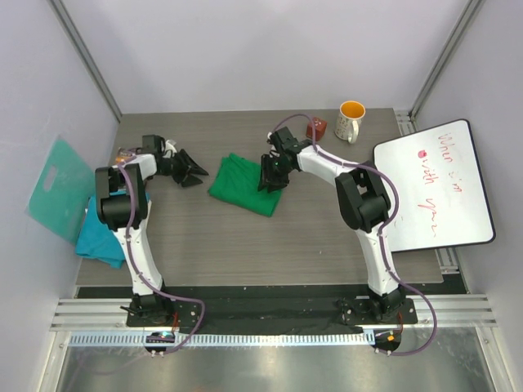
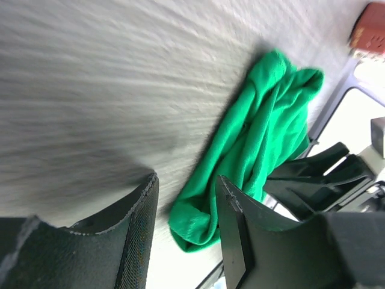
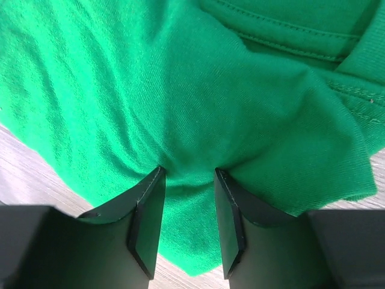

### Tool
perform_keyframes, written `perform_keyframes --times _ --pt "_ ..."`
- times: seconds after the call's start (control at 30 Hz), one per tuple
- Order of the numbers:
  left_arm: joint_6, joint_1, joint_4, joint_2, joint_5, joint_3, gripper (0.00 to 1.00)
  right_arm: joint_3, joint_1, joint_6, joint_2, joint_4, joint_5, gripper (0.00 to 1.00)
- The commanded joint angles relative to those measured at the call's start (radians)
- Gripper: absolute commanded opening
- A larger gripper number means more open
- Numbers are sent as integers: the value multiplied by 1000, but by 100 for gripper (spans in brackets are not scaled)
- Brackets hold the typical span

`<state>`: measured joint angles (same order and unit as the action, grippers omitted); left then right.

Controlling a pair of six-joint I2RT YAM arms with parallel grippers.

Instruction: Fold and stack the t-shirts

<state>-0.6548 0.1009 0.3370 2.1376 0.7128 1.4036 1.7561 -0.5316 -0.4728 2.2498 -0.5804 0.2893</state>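
The green t-shirt [image 1: 242, 186] lies folded into a rough rectangle at the middle of the table [image 1: 327, 237]. My right gripper [image 1: 272, 173] is at its right edge. In the right wrist view the right gripper [image 3: 189, 171] is open, with both fingertips pressed down into the green cloth [image 3: 180, 78]. My left gripper [image 1: 189, 170] hovers to the left of the green shirt, apart from it. It is open [image 2: 186, 180] with nothing between its fingers, and the green shirt [image 2: 258, 120] shows beyond them. The teal-blue t-shirt [image 1: 100, 238] is folded at the table's left edge, partly behind the left arm.
A stiff teal board [image 1: 59, 186] with a handle hole leans off the table's left side. A white mug [image 1: 350, 120] with an orange inside and a small red object [image 1: 317, 127] stand at the back right. A whiteboard [image 1: 433, 184] covers the right edge.
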Motion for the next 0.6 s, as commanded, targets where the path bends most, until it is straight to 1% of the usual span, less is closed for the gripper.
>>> perform_keyframes --times 0.0,0.1,0.2,0.3,0.37,0.5,0.53,0.57 --pt "23 29 -3 54 13 34 45 -58 2 101 28 -93 -111 44" --pt "26 36 -12 68 48 35 46 -75 22 128 11 -110 -163 44" --pt "20 36 -32 85 94 31 46 -58 51 158 10 -118 -215 44" --pt "15 37 -53 102 140 26 47 11 77 181 34 -134 -243 44" --pt "9 36 -73 116 158 28 48 91 87 200 60 -153 -263 44" --pt "-6 33 -96 157 221 43 48 247 94 227 172 -234 -285 44" --pt "-9 34 -102 166 232 52 48 297 96 229 185 -248 -285 44" --pt "-14 31 -101 173 240 55 48 312 97 227 191 -256 -285 44"
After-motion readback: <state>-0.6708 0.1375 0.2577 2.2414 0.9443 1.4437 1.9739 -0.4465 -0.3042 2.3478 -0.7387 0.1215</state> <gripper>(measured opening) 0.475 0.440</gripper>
